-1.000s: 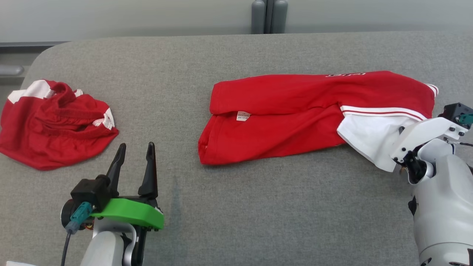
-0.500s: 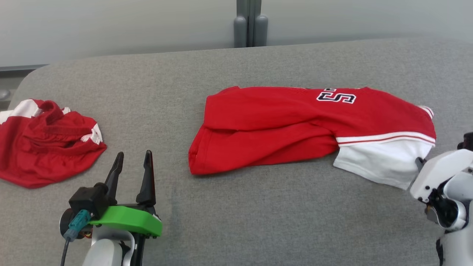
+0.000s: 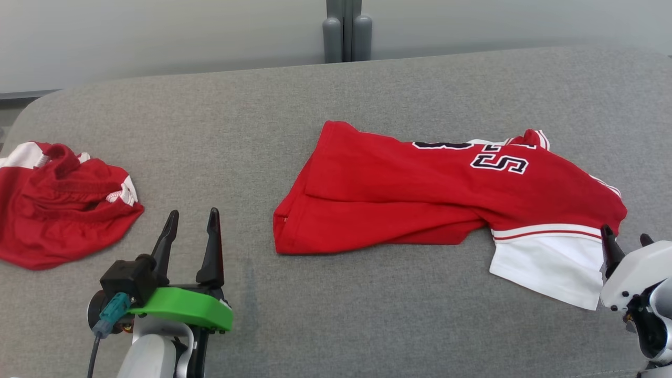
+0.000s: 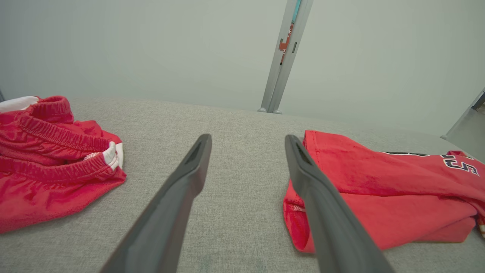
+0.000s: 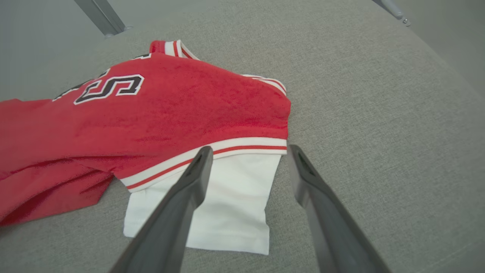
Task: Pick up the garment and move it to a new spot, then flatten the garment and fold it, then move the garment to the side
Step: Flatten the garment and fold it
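Seemingly a plain test lab: a grey cloth-covered table (image 3: 157, 131) across the middle, a bare pale wall (image 3: 157, 37) and a metal post (image 3: 344, 31) at the upper centre.

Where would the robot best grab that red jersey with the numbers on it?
Probably the white sleeve, approached from the jersey's right end: it sticks out past the red body as a thin, flat flap on the grey table, and the open right gripper faces it.

A grey fabric-covered table (image 3: 262, 131) with rounded corners spreads ahead of and beneath the left gripper (image 3: 192, 211). Beyond its far edge, ahead and right of that gripper, a grey metal post (image 3: 344, 31) stands against a plain pale wall (image 3: 157, 37). Light is soft and even.
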You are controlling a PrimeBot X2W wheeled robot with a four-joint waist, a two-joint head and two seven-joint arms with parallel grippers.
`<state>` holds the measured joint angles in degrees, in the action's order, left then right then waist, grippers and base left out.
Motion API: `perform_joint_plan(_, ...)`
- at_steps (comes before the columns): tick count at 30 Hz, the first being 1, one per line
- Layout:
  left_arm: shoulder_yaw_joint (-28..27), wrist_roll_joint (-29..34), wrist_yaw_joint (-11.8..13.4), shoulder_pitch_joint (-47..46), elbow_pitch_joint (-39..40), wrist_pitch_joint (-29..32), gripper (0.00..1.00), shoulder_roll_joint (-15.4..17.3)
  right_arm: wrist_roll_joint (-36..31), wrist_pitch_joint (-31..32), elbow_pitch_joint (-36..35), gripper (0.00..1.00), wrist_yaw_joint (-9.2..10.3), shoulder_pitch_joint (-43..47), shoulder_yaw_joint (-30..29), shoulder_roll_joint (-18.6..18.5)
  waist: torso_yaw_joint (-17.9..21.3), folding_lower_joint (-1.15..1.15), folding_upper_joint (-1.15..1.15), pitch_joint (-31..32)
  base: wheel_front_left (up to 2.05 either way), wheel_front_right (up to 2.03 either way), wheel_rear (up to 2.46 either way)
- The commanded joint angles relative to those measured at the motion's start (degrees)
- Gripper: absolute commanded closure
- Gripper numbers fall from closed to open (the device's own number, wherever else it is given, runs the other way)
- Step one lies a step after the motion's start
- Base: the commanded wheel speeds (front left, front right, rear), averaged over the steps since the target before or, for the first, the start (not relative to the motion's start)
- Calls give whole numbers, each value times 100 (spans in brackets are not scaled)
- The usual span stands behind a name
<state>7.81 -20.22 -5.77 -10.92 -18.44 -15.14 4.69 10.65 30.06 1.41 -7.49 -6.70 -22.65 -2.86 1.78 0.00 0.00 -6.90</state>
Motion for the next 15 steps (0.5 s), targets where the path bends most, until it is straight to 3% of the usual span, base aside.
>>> perform_joint_plan(1, 4, -19, -5, -19, 0, -1, 0, 10, -5, -231, -62, 0, 0, 56, 95, -8, -47, 0, 0, 20, 0, 0, 0)
perform_joint_plan(8, -50, 25, 2, 66, 17, -1, 0, 6, -304, -1744, -334, 0, 1, 192, 980, -16, -162, 0, 0, 90, 0, 0, 0)
perform_joint_plan(15, -139, 80, -6, 144, 31, -1, 0, -11, -380, -3086, -34, 0, 1, 244, 2196, -490, -193, 0, 0, 222, 0, 0, 0)
